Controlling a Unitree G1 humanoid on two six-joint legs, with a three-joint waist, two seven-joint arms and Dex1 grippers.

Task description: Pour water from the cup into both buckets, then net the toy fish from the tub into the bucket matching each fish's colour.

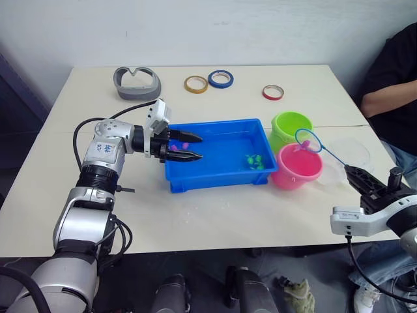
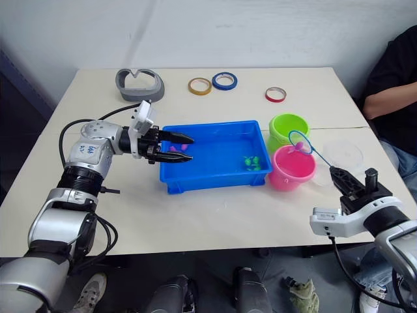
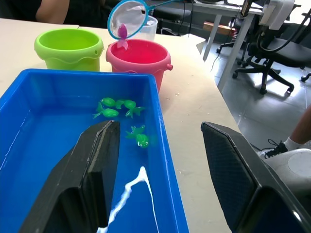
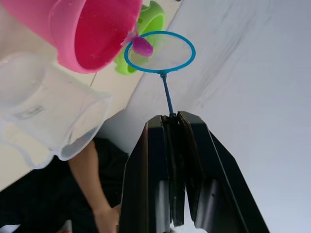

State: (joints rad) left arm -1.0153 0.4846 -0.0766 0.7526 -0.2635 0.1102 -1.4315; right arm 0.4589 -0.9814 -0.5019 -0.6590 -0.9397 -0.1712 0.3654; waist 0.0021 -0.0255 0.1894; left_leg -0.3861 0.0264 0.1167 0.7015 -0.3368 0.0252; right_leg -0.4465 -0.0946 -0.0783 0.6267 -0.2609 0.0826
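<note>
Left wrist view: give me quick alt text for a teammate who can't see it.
A small net holding a pink fish hangs over the pink bucket, with the green bucket beside it. In front, the blue tub of water holds a cluster of green fish. The open left gripper hovers above the tub.

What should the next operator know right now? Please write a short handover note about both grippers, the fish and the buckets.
Right gripper: shut on the net, held above the pink bucket with one pink fish in it.
Left gripper: open, held above the blue tub.
Green fish lie grouped in the tub; pink fish by the left fingers.
Cup lies beside the buckets; the green bucket stands behind the pink one.
Left: drop this fish, net the rest.
</note>
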